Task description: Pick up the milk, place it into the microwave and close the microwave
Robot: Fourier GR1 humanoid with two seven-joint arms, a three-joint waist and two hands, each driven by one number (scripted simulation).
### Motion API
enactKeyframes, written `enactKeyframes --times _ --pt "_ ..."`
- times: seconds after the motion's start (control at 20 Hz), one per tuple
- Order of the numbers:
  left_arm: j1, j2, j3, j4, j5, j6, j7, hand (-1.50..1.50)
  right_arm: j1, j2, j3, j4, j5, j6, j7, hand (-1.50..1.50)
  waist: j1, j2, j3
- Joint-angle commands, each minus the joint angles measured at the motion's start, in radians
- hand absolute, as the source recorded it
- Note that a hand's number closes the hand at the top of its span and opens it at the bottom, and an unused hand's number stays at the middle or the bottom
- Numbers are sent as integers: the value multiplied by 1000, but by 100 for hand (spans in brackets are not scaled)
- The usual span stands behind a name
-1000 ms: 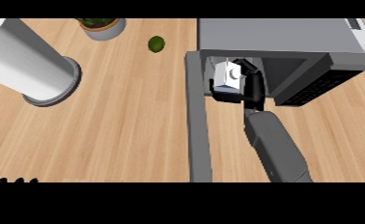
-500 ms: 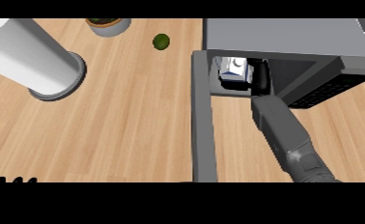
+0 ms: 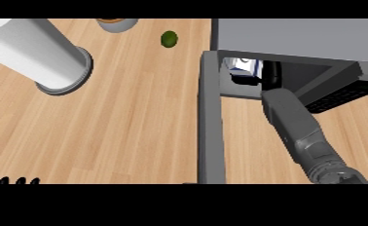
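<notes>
One white-and-blue milk carton (image 3: 243, 69)

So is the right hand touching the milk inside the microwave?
Cannot tell. In the head view the right hand sits beside the milk in the microwave, whose roof hides any contact.

Milk (image 3: 243, 67) mostly hidden under microwave (image 3: 302, 37) roof, only front face shows; right hand (image 3: 272, 73) deep inside the cavity, finger state unreadable; left hand (image 3: 18, 181) just fingertips at lower edge; pot (image 3: 115, 23) cut off up top; small green item (image 3: 169, 39) too small to identify
</notes>
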Motion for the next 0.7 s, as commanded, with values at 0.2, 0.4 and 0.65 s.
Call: enactKeyframes --times 0.2,0.4,0.65 --pt "-27 21 19 12 40 -21 15 -150 -75 -47 -13 49 19 -61 -30 150 22 14 1" --pt "-14 12 16 29 7 -18 -3 -150 -61 -30 -71 12 -31 -60 -110 150 17 10 2" --pt "-51 22 19 48 14 -17 14 -150 -93 -36 -58 35 9 -195 -125 150 33 21 1"
